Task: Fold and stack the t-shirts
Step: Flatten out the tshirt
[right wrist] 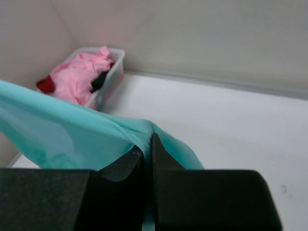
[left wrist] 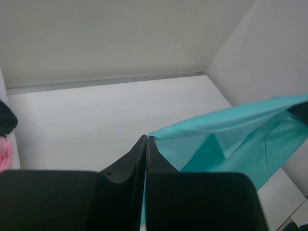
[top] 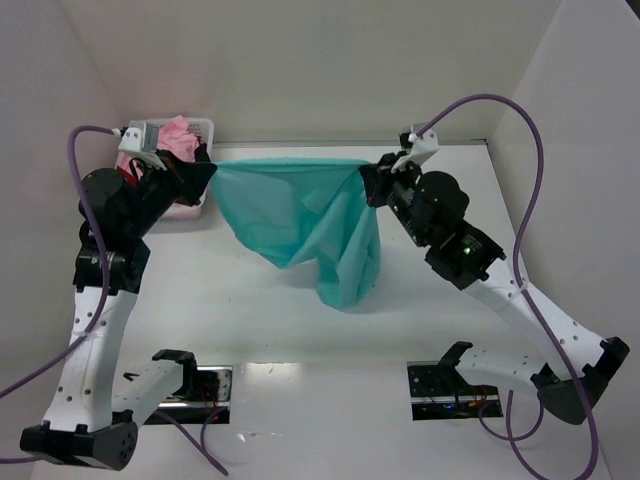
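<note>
Two grippers hold one teal t-shirt (top: 310, 215) stretched between them above the white table (top: 250, 320). At the upper left of the top view, a white lattice basket (top: 206, 127) sits in the back corner with the pink t-shirt (top: 177, 136) heaped in it; the left arm covers most of it.

Just right of the basket, the left gripper (top: 208, 172) pinches the left end of the teal shirt's top edge. Its wrist view shows the two black jaws pressed together with no gap to be seen, the cloth coming out at their tips and running toward the right of that frame.

Across the middle of the top view the held edge runs taut and nearly level. The rest of the shirt hangs in folds, longest right of centre; I cannot tell whether its lowest part touches the table.

At the right end, the right gripper (top: 371, 186) clamps the other end of the edge. Its wrist view shows jaws closed just as tightly, with teal cloth spilling mostly to the left of the tips. That view also looks into the basket, at its upper left, and shows what the top view hides: a dark red t-shirt (right wrist: 45, 85) at the left edge of the pink one, and a black patch (right wrist: 98, 81) I cannot identify. The left wrist view catches only a sliver of pink at its left edge.
</note>
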Controlling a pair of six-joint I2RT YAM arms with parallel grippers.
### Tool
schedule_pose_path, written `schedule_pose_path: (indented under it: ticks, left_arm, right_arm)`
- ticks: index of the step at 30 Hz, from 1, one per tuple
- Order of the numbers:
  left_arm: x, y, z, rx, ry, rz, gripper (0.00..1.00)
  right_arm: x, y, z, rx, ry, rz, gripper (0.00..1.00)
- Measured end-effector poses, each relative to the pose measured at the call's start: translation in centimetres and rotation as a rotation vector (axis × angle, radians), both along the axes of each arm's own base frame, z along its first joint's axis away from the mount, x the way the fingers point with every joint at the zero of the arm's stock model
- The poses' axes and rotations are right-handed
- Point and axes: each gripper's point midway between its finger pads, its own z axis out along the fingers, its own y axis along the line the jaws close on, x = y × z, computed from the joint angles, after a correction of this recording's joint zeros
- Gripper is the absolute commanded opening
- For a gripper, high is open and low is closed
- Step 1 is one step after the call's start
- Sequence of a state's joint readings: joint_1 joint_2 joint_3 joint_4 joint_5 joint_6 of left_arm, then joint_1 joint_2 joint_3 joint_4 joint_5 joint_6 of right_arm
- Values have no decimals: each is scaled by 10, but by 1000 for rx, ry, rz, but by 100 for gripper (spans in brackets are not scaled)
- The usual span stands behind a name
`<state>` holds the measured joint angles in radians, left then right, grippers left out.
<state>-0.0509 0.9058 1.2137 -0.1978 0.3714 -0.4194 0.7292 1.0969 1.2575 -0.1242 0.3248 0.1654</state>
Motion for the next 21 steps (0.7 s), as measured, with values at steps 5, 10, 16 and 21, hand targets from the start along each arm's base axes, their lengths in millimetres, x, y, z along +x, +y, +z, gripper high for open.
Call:
schedule_pose_path:
  ticks: [5, 10, 16, 21]
  left_arm:
    - [23, 13, -21, 9, 79, 72, 0]
    - [45, 25, -31, 33, 127, 133, 0]
    - [61, 25, -60, 77, 220, 165, 0]
    - [74, 15, -63, 106, 237, 148, 0]
  right_arm:
    - [1, -10, -73, -35, 125, -43, 26]
    - [6, -18, -134, -45, 256, -111, 80]
    - [0, -24, -154, -29, 324, -140, 100]
    - [-11, -24, -167, -12, 388, -126, 100]
